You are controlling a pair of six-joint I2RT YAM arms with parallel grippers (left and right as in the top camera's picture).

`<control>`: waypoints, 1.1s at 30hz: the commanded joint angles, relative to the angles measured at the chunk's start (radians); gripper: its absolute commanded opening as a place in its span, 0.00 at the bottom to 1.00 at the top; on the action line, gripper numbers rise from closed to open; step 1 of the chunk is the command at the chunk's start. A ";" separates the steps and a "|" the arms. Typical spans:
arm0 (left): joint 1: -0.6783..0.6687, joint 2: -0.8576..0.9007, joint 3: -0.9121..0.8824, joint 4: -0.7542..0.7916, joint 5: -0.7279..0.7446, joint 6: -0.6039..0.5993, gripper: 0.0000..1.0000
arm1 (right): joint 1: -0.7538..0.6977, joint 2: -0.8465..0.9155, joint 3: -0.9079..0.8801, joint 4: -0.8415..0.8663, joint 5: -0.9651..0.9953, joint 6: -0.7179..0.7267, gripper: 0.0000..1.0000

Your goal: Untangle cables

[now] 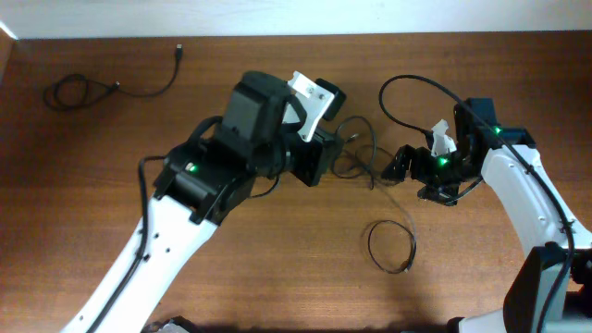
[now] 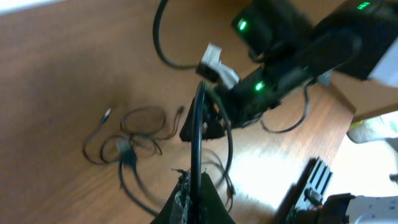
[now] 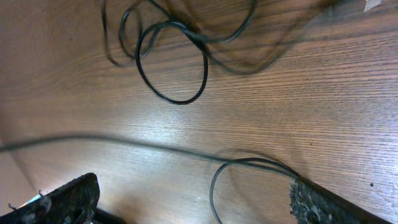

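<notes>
Presently the left gripper [image 2: 190,190] is clamped on one of the cables [image 2: 198,130], while the right gripper [image 3: 193,196] gapes wide.

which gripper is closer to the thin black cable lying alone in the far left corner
Left. The left gripper sits mid-table, well right of that thin black cable; the open right gripper is even farther right, past the tangled black cords.

Left hand [image 2: 191,186] pinched shut, right hand [image 3: 193,198] wide open, the two near and facing each other.
</notes>
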 commanded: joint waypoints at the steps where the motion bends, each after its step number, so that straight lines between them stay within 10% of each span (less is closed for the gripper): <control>1: -0.004 -0.051 0.012 0.039 -0.016 0.019 0.00 | 0.005 0.003 0.003 -0.008 0.009 0.000 0.98; 18: -0.004 -0.165 0.012 0.143 -0.169 0.016 0.00 | 0.005 0.003 0.003 -0.007 -0.193 -0.169 0.98; 33: -0.004 -0.165 0.012 0.150 0.053 -0.428 0.00 | 0.005 0.003 0.003 0.254 -0.681 -0.491 0.98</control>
